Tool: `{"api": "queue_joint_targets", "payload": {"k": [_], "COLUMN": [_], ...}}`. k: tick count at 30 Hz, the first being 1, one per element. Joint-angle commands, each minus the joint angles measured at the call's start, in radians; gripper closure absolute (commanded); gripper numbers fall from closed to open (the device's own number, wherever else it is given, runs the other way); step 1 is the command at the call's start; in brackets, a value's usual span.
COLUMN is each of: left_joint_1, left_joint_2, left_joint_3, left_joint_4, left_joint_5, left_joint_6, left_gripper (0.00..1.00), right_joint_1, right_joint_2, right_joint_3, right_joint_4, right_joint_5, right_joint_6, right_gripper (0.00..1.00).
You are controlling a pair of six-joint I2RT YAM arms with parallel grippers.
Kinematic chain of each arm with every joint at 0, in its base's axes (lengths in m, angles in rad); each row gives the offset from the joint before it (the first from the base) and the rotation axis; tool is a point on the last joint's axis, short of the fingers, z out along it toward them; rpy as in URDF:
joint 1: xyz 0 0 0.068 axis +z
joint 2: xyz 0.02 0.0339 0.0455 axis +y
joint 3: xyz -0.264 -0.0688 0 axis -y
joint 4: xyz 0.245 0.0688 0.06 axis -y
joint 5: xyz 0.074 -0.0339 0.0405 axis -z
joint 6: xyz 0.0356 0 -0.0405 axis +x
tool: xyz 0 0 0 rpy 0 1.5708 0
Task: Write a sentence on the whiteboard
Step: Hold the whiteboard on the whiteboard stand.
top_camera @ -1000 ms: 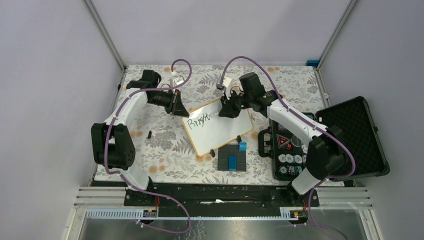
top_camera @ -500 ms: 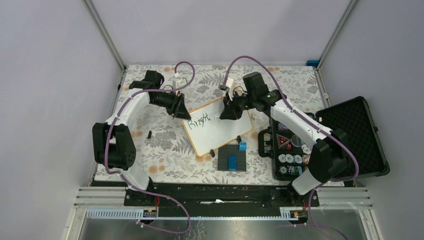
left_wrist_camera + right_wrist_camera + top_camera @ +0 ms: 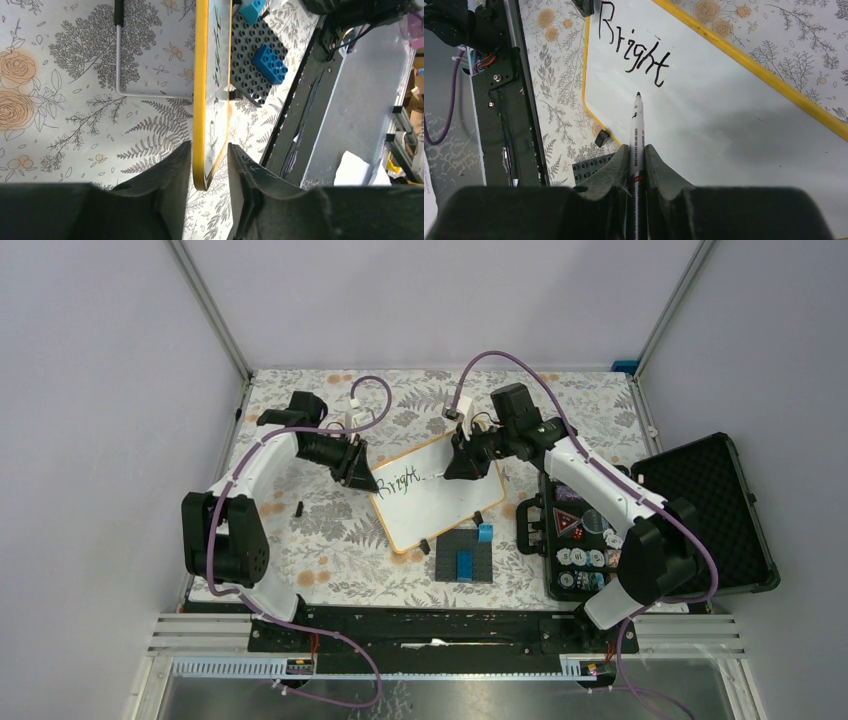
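The whiteboard (image 3: 440, 508) with its orange frame lies tilted on the floral table. One dark word, "Bright" (image 3: 400, 480), is on it, also clear in the right wrist view (image 3: 634, 55). My right gripper (image 3: 457, 468) is shut on a white marker (image 3: 637, 125). Its tip sits just below the last letter, at or barely above the board (image 3: 734, 125). My left gripper (image 3: 362, 478) is open. Its jaws straddle the board's rounded corner (image 3: 201, 100), with a gap on the right side.
A dark grey brick plate (image 3: 450, 568) with blue bricks (image 3: 467, 562) lies just in front of the board. An open black case of poker chips (image 3: 700, 510) stands at the right. A small black cap (image 3: 299, 508) lies left of the board. A wire stand (image 3: 120, 65) props the board.
My left gripper has moved slightly toward the near side, still by the board's far left corner. My right gripper has shifted slightly right with the marker. The writing is unchanged.
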Motion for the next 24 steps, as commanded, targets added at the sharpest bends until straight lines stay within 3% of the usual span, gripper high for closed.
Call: {"api": "queue_joint_targets", "payload": {"k": [1,10,16,18,24], "left_joint_1": [-0.002,-0.002,-0.002,-0.002,0.0], "left_joint_2": [-0.02,0.006,0.071,0.088,0.09], "left_joint_3": [0.02,0.096,0.188,0.209,0.224], "left_joint_4": [-0.054,-0.026,-0.077,-0.082,-0.08], "left_joint_5": [0.009,-0.064,-0.109,-0.123,-0.108], "left_joint_6": [0.078,0.054,0.099,0.103,0.097], "left_gripper": [0.69,0.83,0.84,0.82,0.63], "right_joint_1": [-0.009,-0.011,-0.011,-0.011,-0.011], "right_joint_2": [-0.048,-0.041,-0.021,-0.019,-0.016], "right_joint_3": [0.038,0.04,0.064,0.062,0.061], "right_joint_4": [-0.011,-0.009,0.0,0.018,0.032], "right_joint_5": [-0.042,-0.019,0.015,0.025,0.031], "right_joint_6": [-0.021,-0.043,-0.038,-0.027,-0.013], "right_gripper": [1.0,1.0,1.0,1.0,1.0]}}
